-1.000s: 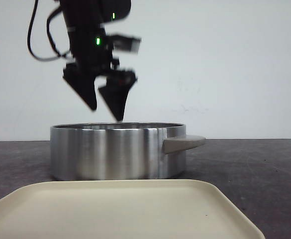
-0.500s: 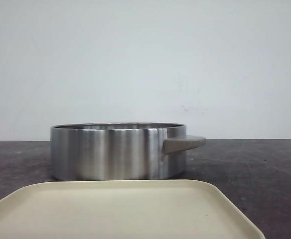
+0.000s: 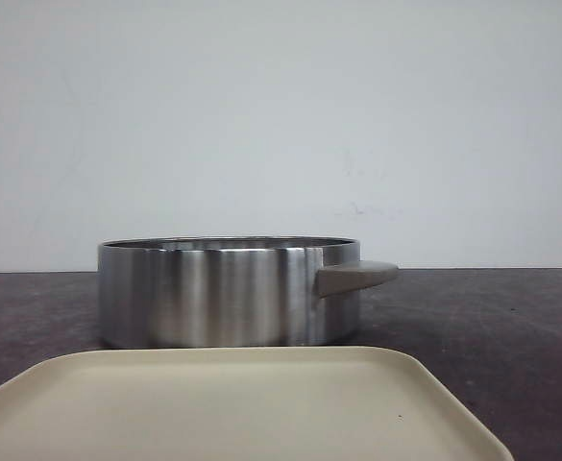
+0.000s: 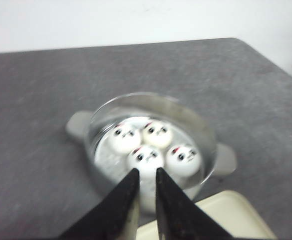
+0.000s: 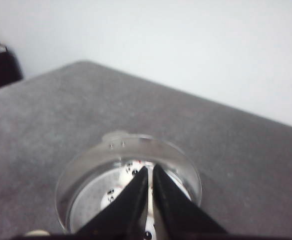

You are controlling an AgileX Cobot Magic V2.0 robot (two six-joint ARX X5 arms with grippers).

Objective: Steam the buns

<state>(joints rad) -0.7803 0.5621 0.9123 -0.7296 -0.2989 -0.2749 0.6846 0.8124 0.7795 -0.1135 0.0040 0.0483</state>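
Front view shows a shallow steel steamer pot (image 3: pixel 228 291) standing on the dark grey table (image 3: pixel 492 317), its flat grey handle (image 3: pixel 355 277) sticking out to the right. Just near of the pot lies a cream tray (image 3: pixel 232 403), its far edge close to the pot's base. Neither arm appears in this view, and the pot's wall hides what it contains.

From the left wrist view, the four buns (image 4: pixel 147 146) sit inside the pot (image 4: pixel 205 135), packed together on its floor: three touching in a cluster and a fourth beside them, each white dome showing a black panda face. The left gripper (image 4: pixel 144 173) hangs above the pot's rim, holding nothing; its two black fingers (image 4: pixel 127 192) are nearly together, with only a narrow slot between their tips. A corner of the cream tray (image 4: pixel 225 215) shows beside the pot.

From the right wrist view, the right gripper (image 5: pixel 149 171) also hangs over the pot (image 5: pixel 86 170), empty, its fingers (image 5: pixel 136 192) drawn almost closed with a thin gap left between them. Parts of the buns (image 5: pixel 111 196) are visible on the pot floor on either side of the fingers; the picture is blurred there.
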